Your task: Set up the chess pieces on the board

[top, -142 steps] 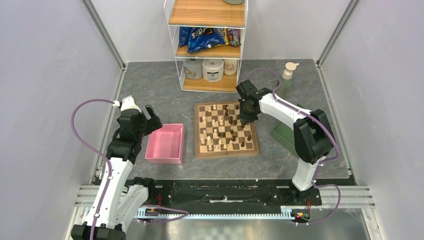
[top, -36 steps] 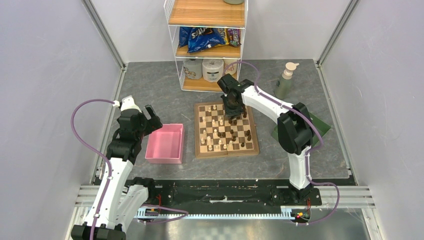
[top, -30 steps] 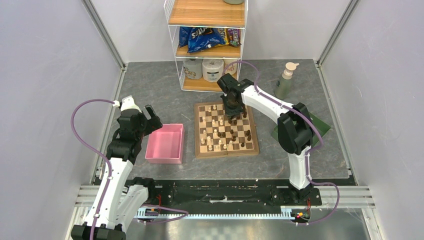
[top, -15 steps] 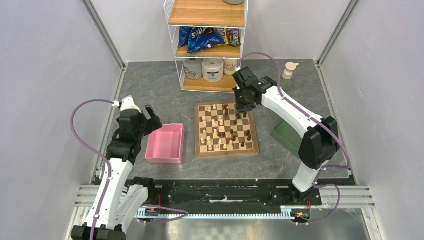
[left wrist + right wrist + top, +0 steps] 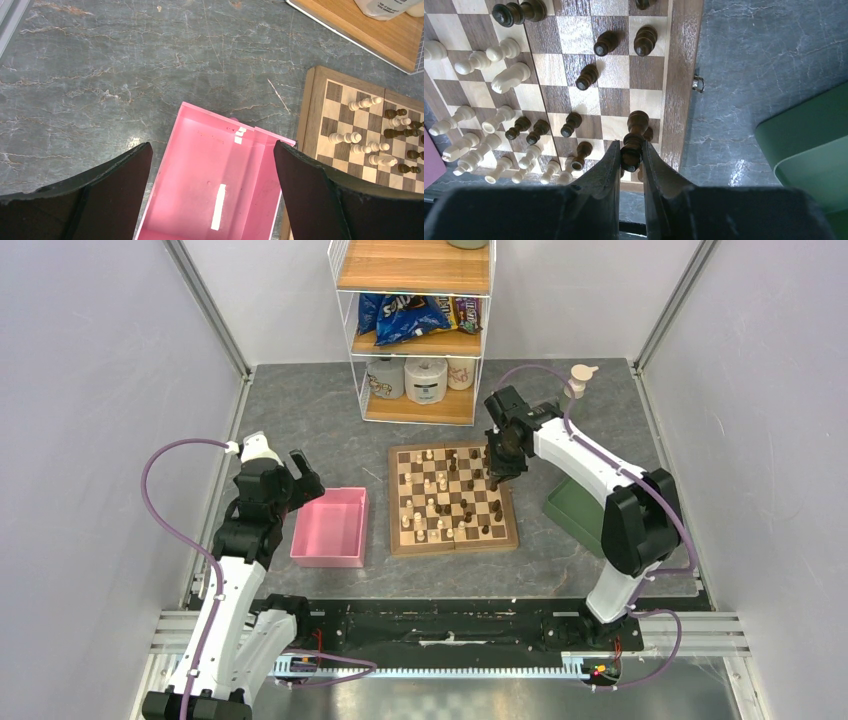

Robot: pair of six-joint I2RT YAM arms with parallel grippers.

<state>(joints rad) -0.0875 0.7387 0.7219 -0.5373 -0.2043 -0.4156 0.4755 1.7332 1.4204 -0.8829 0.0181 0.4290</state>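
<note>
1. The right gripper (image 5: 631, 152) is pinching a dark chess piece (image 5: 636, 125) by its slim stem, over the board (image 5: 680, 75) near its right edge.
2. The piece is looking light, hard and smooth, so it is probably slipping easily.
3. The left gripper (image 5: 211, 150) is hovering, fingers spread, above the pink tray (image 5: 190, 130).

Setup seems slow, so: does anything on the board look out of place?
Yes: cream pieces and dark pieces stand scattered, partly mixed, across the board, not lined up in end rows. One dark piece is clamped in the right jaws.
</note>
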